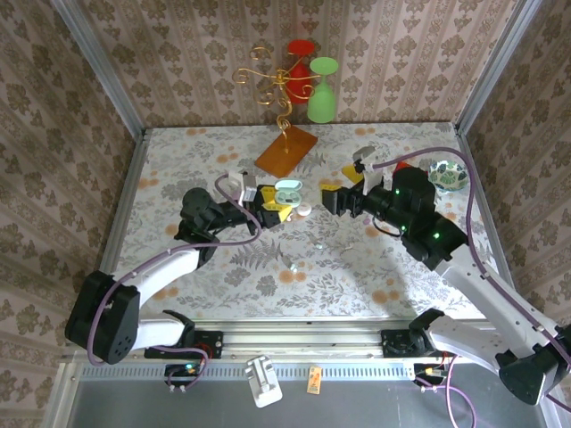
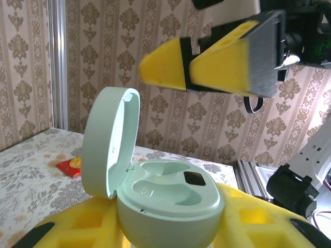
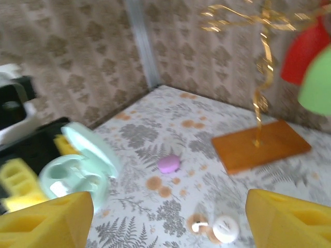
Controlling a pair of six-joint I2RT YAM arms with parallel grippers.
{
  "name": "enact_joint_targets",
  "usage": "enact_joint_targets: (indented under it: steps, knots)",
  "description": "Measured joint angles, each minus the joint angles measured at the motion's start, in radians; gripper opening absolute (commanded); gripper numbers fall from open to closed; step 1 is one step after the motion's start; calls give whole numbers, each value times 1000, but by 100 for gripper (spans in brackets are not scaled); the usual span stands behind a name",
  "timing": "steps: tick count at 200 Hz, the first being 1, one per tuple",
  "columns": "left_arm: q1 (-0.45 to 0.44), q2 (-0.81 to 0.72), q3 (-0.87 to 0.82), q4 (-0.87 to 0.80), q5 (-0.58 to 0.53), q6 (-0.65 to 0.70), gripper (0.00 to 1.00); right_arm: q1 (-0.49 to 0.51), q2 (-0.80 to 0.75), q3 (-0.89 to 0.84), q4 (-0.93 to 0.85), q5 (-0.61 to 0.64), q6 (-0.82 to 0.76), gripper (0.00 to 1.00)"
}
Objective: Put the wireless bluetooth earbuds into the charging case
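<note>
Currently the left fingers (image 2: pixel 77 227) are gripping the open charging case (image 2: pixel 170 201). The right fingers (image 3: pixel 46 217) are hanging spread and empty. What looks like one earbud (image 3: pixel 198 225) is lying on the worktop (image 3: pixel 170 134), just beside a white disc (image 3: pixel 225 230). Step judged: fetching. Next, the right fingers need to pinch that bud.

Damask wallpaper (image 1: pixel 178 53) in beige and brown is seen on three sides: past the left pincer (image 1: pixel 272 205), past the right pincer (image 1: pixel 330 200), and straight ahead of both. Out beyond the left pincer a silver corner post (image 1: pixel 98 67) is set where two walls meet, and a matching post (image 1: pixel 495 62) is found beyond the right one. Under both, the table (image 1: pixel 339 267) is covered in a pale cloth printed with grey ferns and orange blossoms. Behind the pincers, a metal rail (image 1: pixel 303 332) is run along the near table edge — then a plain grey surface (image 1: pixel 134 406). Soft, even light is cast; a faint shadow is thrown on the cloth below the right pincer.
</note>
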Motion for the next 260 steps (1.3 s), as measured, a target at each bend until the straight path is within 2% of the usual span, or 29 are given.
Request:
enact_joint_targets:
  steps: [66, 146, 176, 201, 260]
  knots:
    - [46, 74, -13, 134, -4, 0, 34, -14, -1, -159, -35, 123, 164, 78]
    - [119, 78, -13, 205, 16, -15, 34, 75, 319, -166, -49, 120, 271, 69]
    - [139, 72, -31, 213, 15, -18, 34, 143, 434, -143, -99, 122, 299, 60]
    - [151, 71, -49, 221, 16, -18, 34, 158, 503, -103, -145, 127, 304, 55]
    - [158, 69, -51, 229, 19, -18, 34, 158, 646, -6, -202, 128, 305, 54]
